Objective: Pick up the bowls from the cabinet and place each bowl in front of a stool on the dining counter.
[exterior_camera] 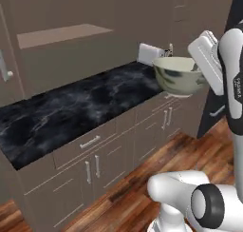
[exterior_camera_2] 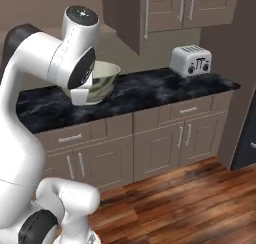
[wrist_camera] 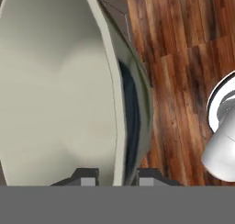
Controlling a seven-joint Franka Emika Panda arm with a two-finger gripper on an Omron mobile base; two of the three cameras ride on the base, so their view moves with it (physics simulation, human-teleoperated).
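Above floor, hand (wrist_camera: pixel 114 178) pinches bowl (exterior_camera: pixel 179 76) rim; fingertips cropped.

— Which bowl is this?

— The cream-olive bowl (exterior_camera: pixel 179 75), with dark green smudges on its outer wall. Its inside is plain pale cream and holds nothing.

— How does it sit?

— Upright, mouth up, raised in the air over the front edge of a black-topped counter, its small foot clear of the surface.

— What holds it?

— Its rim (wrist_camera: pixel 120 126) stands between two dark fingertips (wrist_camera: pixel 85 176), one inside the wall and one outside.

— And the cabinet?

— A taupe-brown cabinet (exterior_camera_2: pixel 131 15) hangs above, with a silver bar handle.
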